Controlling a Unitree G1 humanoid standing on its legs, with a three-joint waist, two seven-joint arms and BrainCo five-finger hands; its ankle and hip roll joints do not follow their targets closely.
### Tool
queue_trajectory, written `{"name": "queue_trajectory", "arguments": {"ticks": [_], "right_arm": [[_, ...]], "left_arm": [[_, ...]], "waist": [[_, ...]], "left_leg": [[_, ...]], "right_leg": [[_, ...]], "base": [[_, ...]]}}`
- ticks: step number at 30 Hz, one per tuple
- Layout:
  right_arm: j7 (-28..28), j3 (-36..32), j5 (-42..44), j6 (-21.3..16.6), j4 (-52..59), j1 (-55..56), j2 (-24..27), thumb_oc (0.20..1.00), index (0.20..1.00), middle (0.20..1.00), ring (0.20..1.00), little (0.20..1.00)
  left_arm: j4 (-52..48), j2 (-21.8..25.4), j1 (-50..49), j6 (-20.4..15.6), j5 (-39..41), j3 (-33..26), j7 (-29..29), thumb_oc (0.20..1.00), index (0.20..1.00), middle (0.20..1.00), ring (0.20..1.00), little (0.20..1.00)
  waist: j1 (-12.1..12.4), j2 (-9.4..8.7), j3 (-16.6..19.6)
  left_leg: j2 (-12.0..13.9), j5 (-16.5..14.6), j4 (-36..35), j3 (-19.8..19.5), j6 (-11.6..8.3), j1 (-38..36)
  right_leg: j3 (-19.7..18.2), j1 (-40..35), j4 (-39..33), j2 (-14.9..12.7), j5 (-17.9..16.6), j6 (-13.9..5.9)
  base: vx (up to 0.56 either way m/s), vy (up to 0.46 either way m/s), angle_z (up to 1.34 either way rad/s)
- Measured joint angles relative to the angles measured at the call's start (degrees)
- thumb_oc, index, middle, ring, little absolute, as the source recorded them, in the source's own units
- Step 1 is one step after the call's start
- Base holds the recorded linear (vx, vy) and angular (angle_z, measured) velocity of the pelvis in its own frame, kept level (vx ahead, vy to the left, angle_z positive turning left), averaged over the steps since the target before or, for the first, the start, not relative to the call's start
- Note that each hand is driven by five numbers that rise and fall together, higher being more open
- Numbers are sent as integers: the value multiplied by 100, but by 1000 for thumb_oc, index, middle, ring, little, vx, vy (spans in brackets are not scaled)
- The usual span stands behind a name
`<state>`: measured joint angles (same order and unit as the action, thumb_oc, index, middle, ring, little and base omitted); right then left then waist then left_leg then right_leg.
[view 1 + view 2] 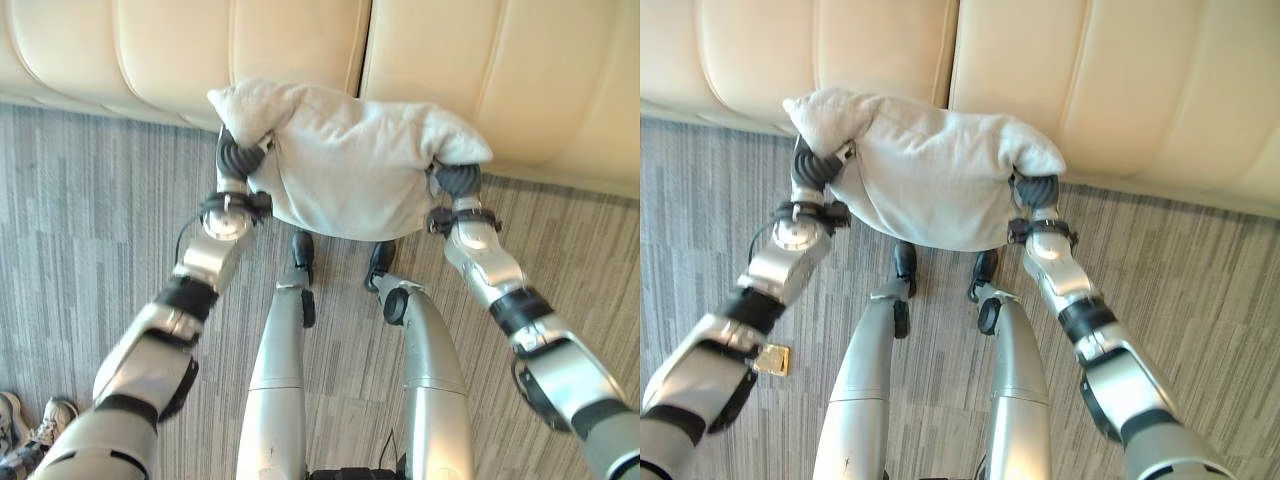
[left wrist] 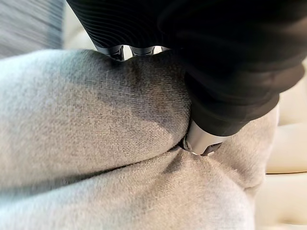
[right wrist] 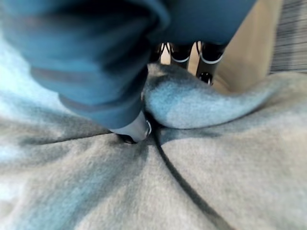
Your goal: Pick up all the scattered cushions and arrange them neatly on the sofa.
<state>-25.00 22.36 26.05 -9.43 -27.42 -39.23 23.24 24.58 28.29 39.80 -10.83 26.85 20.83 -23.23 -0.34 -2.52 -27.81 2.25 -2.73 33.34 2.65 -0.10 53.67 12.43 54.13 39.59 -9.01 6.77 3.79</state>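
A pale grey cushion [image 1: 345, 160] hangs in the air in front of the cream sofa [image 1: 180, 50], held between both hands. My left hand [image 1: 240, 155] grips its left end; the left wrist view shows the thumb [image 2: 201, 141] dug into the grey cloth [image 2: 96, 124]. At the right end my right hand [image 1: 458, 180] pinches the cushion, the thumb [image 3: 134, 129] pressed into a fold [image 3: 201, 103] in the right wrist view. The cushion's lower edge sags over the floor, just short of the sofa's front.
The sofa's seat cushions [image 1: 1110, 80] span the top of the view, with a seam [image 1: 362, 50] between two of them. Grey striped carpet [image 1: 80, 200] lies below. A person's shoes [image 1: 40, 425] stand at the lower left. A small yellow object [image 1: 772, 360] lies on the floor.
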Motion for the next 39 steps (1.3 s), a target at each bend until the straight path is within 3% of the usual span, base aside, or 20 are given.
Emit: {"name": "queue_trajectory", "arguments": {"ticks": [6, 9, 15, 19, 27, 31, 32, 33, 35, 36, 39], "right_arm": [[661, -479, -197, -18, 1793, 2275, -93, 200, 200, 200, 200, 200], [1079, -590, -240, -3, 2211, 3151, -118, 200, 200, 200, 200, 200], [1723, -779, -250, -6, 2723, 4225, -10, 200, 200, 200, 200, 200], [2019, -948, -393, 34, 2795, 4391, 43, 200, 200, 200, 200, 200], [2083, -985, -639, 119, 2797, 4457, 130, 200, 200, 200, 200, 200], [2228, -965, -642, 168, 2801, 4513, 146, 200, 200, 200, 200, 200], [2265, -961, -642, 207, 2807, 4585, 147, 200, 200, 200, 200, 200], [2290, -941, -644, 225, 2808, 4637, 146, 200, 200, 200, 200, 200], [2349, -934, -645, 239, 2812, 4652, 150, 200, 200, 200, 200, 200], [2390, -937, -645, 242, 2813, 4630, 153, 200, 200, 200, 200, 200], [2431, -935, -643, 262, 2814, 4705, 146, 200, 200, 200, 200, 200]], "left_arm": [[-1357, -174, -1858, -15, -572, -482, 234, 200, 200, 200, 200, 200], [-1715, -290, -2705, -48, -604, -621, 459, 200, 200, 200, 200, 200], [-2137, -216, -4006, -69, -603, -758, 925, 200, 200, 200, 200, 200], [-2258, -200, -4437, -57, -602, -842, 1153, 200, 200, 200, 200, 200], [-2320, -230, -4603, 41, -607, -864, 1266, 200, 200, 200, 200, 200], [-2302, -259, -4673, 116, -766, -983, 1372, 200, 200, 200, 200, 200], [-2298, -281, -4740, 138, -784, -975, 1380, 200, 200, 200, 200, 200], [-2328, -275, -4848, 137, -785, -988, 1381, 200, 200, 200, 200, 200], [-2325, -287, -4925, 149, -785, -1002, 1382, 200, 200, 200, 200, 200], [-2314, -334, -4946, 156, -784, -1030, 1381, 200, 200, 200, 200, 200], [-2181, -397, -4875, 161, -789, -1064, 1416, 200, 200, 200, 200, 200]], "waist": [[-97, -50, 138], [-125, -95, 547], [-180, -171, 1284], [-157, -173, 1424], [-101, -170, 1594], [-140, -118, 1618], [-207, -76, 1619], [-224, -65, 1630], [-226, -43, 1615], [-192, 21, 1577], [-328, 84, 1542]], "left_leg": [[-73, 44, -1097, 142, 54, -2108], [-94, 48, -1631, 211, 41, -2957], [-140, 166, -2412, 286, 95, -4002], [-151, 210, -2756, 438, 117, -4519], [-204, 37, -2768, 819, 247, -4765], [-149, -130, -2769, 914, 345, -4783], [-156, -126, -2780, 868, 369, -4807], [-158, -119, -2778, 872, 390, -4814], [-154, -134, -2789, 846, 429, -4791], [-109, -139, -2780, 851, 437, -4762], [-112, -174, -2698, 671, 440, -4792]], "right_leg": [[4, -2066, -1138, 84, -200, -242], [-11, -2901, -1696, 153, -262, -350], [-55, -3933, -2565, 257, -428, -482], [-161, -4438, -3033, 321, -581, -553], [-605, -4444, -2998, 368, -797, -714], [-778, -3791, -1860, 282, -929, -962], [-771, -3521, -1408, 245, -807, -1108], [-750, -3435, -1406, 227, -763, -1173], [-578, -3295, -1672, 159, -672, -1110], [-424, -3233, -2140, 162, -624, -1159], [-446, -3112, -3221, 96, -715, -1339]], "base": [[152, 14, -8], [223, 22, -10], [232, 50, -7], [176, 80, -15], [88, 163, -32], [143, 94, -16], [232, 6, 10], [272, -30, 13], [438, -68, -1], [453, -66, -1], [414, -75, 30]]}}
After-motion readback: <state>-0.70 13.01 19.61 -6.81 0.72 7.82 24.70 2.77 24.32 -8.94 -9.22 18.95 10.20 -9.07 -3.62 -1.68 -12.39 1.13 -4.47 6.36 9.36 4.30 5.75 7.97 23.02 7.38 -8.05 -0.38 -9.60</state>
